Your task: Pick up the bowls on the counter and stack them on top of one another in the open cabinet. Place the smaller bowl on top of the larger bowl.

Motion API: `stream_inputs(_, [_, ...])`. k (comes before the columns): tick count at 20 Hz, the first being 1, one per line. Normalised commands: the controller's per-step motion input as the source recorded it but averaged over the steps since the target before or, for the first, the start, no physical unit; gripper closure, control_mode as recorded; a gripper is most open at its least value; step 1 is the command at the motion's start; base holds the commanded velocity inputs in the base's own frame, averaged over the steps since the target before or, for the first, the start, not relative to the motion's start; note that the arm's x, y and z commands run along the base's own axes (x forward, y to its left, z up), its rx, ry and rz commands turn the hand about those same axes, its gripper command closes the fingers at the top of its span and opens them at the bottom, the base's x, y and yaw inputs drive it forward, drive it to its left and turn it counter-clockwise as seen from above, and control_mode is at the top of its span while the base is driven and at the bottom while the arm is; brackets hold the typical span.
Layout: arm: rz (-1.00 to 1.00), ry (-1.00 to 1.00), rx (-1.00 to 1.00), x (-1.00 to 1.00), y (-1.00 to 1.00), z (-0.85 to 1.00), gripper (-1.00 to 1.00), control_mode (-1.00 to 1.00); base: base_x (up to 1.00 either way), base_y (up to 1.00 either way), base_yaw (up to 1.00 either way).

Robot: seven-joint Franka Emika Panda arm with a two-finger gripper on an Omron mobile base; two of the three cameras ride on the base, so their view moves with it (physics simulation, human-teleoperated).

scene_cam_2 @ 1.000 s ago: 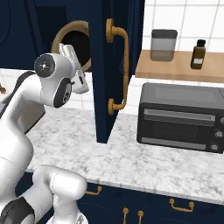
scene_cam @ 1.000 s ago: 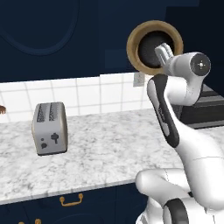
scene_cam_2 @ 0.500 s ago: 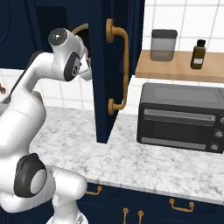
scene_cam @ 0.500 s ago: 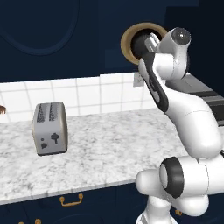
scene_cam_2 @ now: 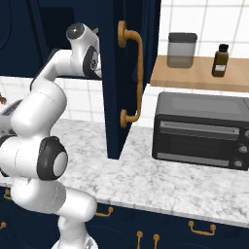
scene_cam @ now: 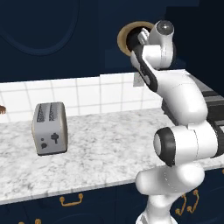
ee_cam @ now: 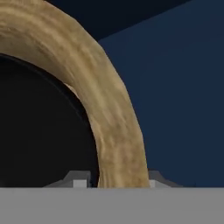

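Gripping the rim of the larger bowl (scene_cam: 124, 40), the jaws sat clamped on its wooden wall, one tip on each side of it in the hand view, where the tan rim (ee_cam: 109, 113) curved right up the middle. That bowl was held tipped on its side, high up at the open cabinet (scene_cam: 105, 26), so its mouth faced sideways and its hollow looked pretty much black. Whether that black was the smaller bowl nested in there or just shadow, I honestly couldn't tell from any of these shots.

From the left base view the gripper (scene_cam: 139, 38) was in front of the bowl's open mouth, with the white arm (scene_cam: 175, 92) bent up from the lower right. On the right base view the hand end of the arm (scene_cam_2: 82, 46) reached in behind the open navy cabinet door (scene_cam_2: 131, 73), the one with the brass handle (scene_cam_2: 130, 78), and the bowl was hidden there.

Down below, the counter (scene_cam: 96, 148) carried a silver toaster (scene_cam: 50, 128) over on the left, well apart from the arm. On the other side a black toaster oven (scene_cam_2: 202, 129) sat on the marble, and above it a wooden shelf (scene_cam_2: 194, 78) held a grey lidded canister (scene_cam_2: 182, 49) and a small brown bottle (scene_cam_2: 220, 60).
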Motion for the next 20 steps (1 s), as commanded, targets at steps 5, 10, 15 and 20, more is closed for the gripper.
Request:
stream_inputs(5, [0.00, -0.09, 0.00, -0.26, 0.00, -0.01, -1.00, -1.00, 0.00, 0.00, 0.00])
stream_inputs(10, [0.00, -0.32, 0.00, -0.86, 0.00, -0.01, -1.00, -1.00, 0.00, 0.00, 0.00])
stream_inputs(15, [-0.02, -0.47, 0.00, -1.00, 0.05, -0.42, -1.00, -1.00, 0.00, 0.00, 0.00])
stream_inputs(20, [-0.04, -0.25, -0.07, -1.00, 0.24, -1.00, -1.00, -1.00, 0.00, 0.00, 0.00])
